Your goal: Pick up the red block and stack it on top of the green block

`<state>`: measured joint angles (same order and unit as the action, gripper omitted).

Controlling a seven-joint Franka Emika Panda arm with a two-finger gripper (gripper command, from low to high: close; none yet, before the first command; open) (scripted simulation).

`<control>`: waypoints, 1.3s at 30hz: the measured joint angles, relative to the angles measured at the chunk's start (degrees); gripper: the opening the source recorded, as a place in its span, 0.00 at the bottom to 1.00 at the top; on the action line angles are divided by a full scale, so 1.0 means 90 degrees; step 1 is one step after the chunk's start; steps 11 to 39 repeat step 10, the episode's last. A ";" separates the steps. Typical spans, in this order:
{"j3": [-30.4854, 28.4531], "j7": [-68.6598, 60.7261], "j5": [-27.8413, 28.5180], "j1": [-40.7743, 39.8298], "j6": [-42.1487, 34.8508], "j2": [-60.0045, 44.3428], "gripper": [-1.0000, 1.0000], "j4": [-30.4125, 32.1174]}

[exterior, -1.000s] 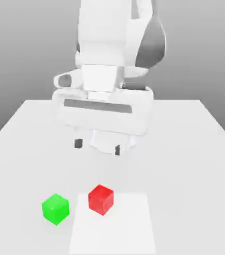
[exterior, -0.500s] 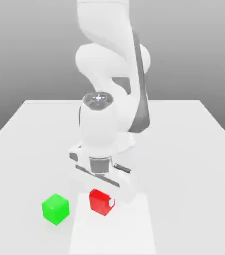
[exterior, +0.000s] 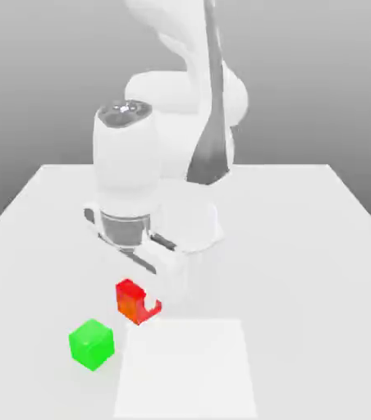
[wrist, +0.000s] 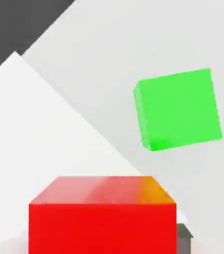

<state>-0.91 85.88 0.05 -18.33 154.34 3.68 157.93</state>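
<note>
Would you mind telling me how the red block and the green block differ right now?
Colour: the red block is red, the green block is green. Support: the red block is held in the gripper above the table, while the green block rests on the table. Place: in the exterior view the red block sits higher and further to the exterior view's right than the green block, not yet above it. Both are plain cubes of similar size.
</note>
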 joint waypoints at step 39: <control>-0.0018 0.0405 -0.0058 -0.0307 0.1013 -0.1314 1.00 -0.0300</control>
